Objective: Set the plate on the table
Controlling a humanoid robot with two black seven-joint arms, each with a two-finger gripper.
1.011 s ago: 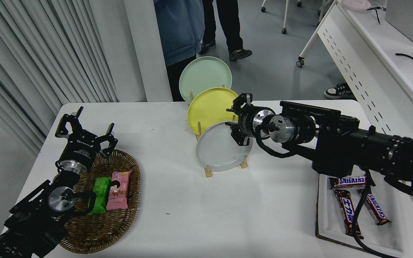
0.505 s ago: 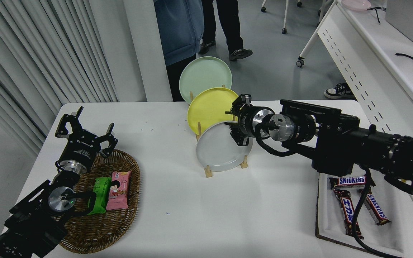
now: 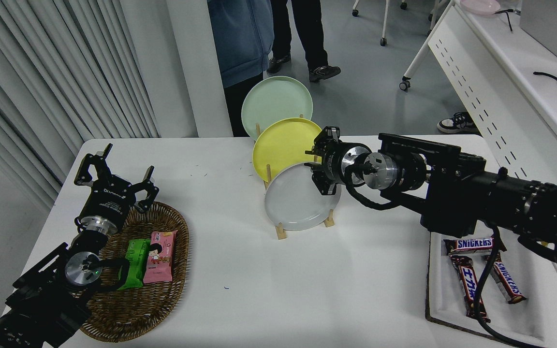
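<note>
Plate (image 3: 297, 202) upright in rack, right claw (image 3: 318, 166) at its upper-right rim

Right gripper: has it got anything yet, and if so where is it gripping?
Cannot be told for sure. The right gripper sits at the upper right rim of the grey plate, which stands in the rack; a closed grip isn't visible. The left gripper is empty.

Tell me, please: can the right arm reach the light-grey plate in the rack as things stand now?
Probably yes. The right gripper is already at the upper right rim of the plate, the front one in the wooden rack; nothing stands between them. Whether it grips the rim, I cannot tell.
</note>
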